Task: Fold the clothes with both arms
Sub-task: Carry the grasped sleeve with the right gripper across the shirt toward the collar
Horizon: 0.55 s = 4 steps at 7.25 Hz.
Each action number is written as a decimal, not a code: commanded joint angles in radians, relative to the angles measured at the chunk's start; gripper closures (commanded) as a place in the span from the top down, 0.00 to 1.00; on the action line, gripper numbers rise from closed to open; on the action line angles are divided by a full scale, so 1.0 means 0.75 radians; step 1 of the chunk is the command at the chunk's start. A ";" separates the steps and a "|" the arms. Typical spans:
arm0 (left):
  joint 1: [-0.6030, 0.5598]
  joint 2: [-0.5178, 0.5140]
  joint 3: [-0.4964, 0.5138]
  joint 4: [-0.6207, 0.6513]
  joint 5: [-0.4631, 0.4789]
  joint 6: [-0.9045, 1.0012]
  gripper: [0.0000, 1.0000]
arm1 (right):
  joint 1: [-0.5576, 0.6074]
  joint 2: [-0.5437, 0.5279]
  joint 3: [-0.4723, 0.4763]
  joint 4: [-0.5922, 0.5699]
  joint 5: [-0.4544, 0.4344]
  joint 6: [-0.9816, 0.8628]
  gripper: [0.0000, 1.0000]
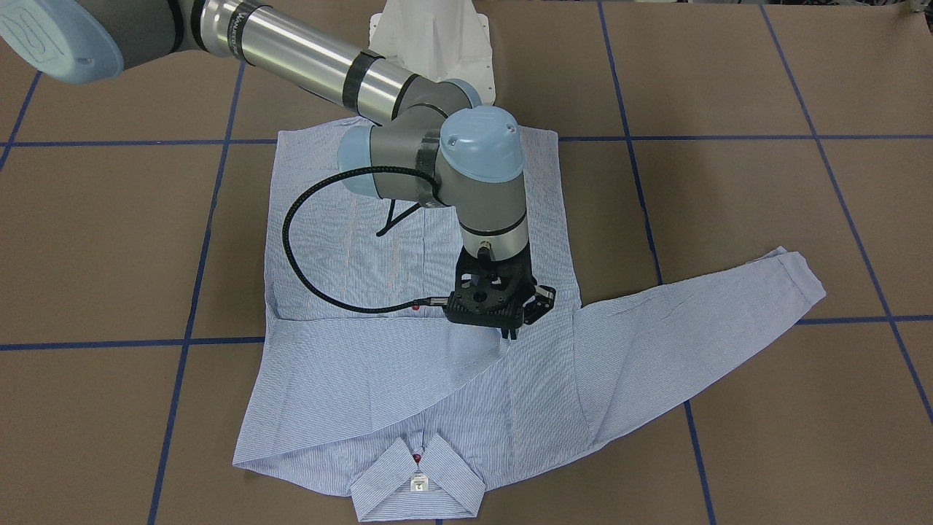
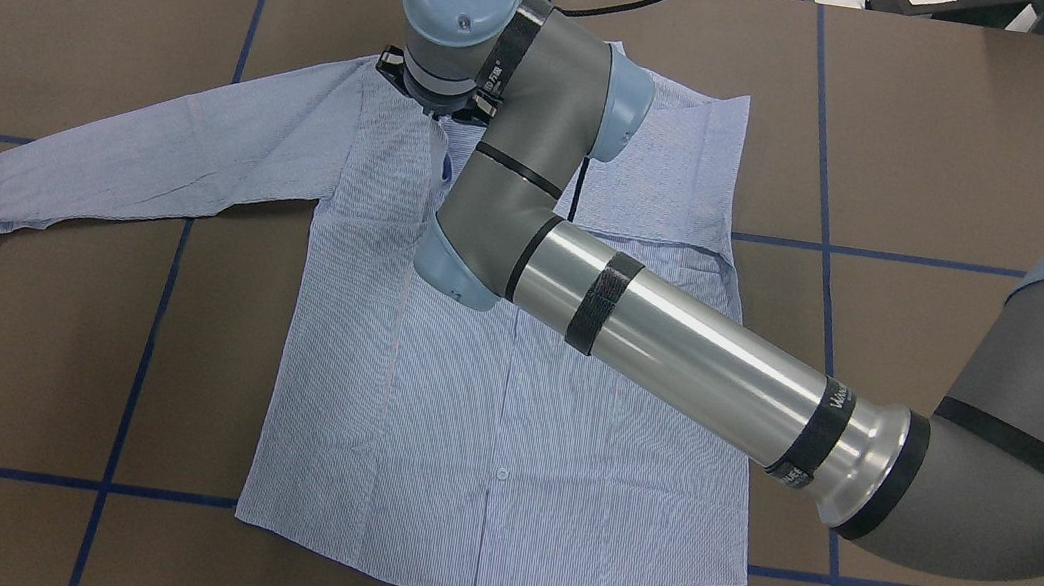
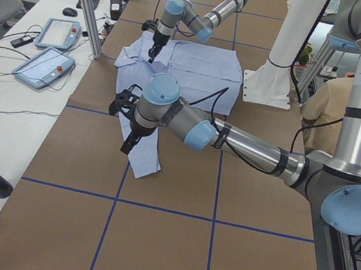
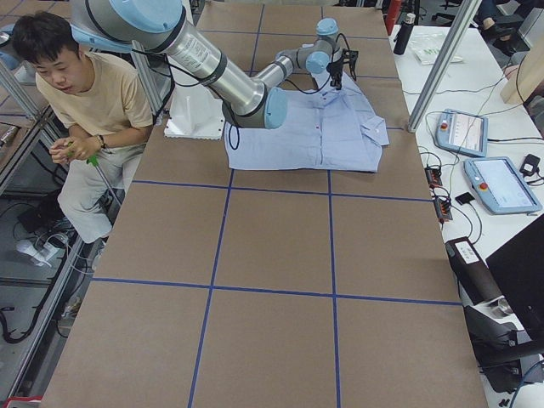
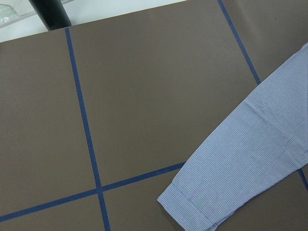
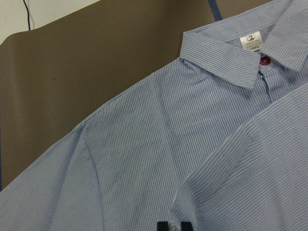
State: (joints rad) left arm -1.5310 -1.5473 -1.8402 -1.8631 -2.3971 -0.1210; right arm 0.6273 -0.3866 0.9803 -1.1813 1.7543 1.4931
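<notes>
One striped shirt [image 2: 506, 412] lies flat, front up, on table [image 2: 20, 348]. In overhead view, collar [image 1: 418, 477] at 12 o'clock, hem at 6.

Folded sleeve [image 1: 379, 372] lies across chest. Right gripper [image 1: 510, 332] sits at its free end, toward 11 o'clock, fingertips pressed together, apparently pinching cloth to lay it down.

Spread sleeve [image 2: 168, 146] reaches toward 9 o'clock, not yet folded. Left gripper [image 3: 127, 145] hangs high near cuff [image 5: 192, 207], likely staged for next fold. Whether its claw is spread or pressed together cannot be told.
</notes>
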 commanded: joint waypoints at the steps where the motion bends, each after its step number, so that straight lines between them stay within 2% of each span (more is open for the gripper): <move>1: 0.057 -0.001 0.016 -0.062 0.003 -0.077 0.99 | 0.000 0.006 -0.010 0.004 -0.020 0.057 0.99; 2: 0.086 -0.003 0.046 -0.107 0.007 -0.106 0.99 | 0.000 0.006 -0.008 0.004 -0.020 0.059 0.99; 3: 0.088 -0.029 0.143 -0.140 -0.001 -0.115 0.99 | 0.006 0.004 -0.004 0.004 -0.020 0.063 0.99; 4: 0.090 -0.124 0.278 -0.158 -0.001 -0.117 0.99 | 0.037 -0.024 0.028 0.002 0.009 0.087 0.99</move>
State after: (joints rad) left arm -1.4691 -1.5794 -1.7361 -1.9575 -2.3959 -0.2002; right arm 0.6358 -0.3880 0.9818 -1.1784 1.7448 1.5425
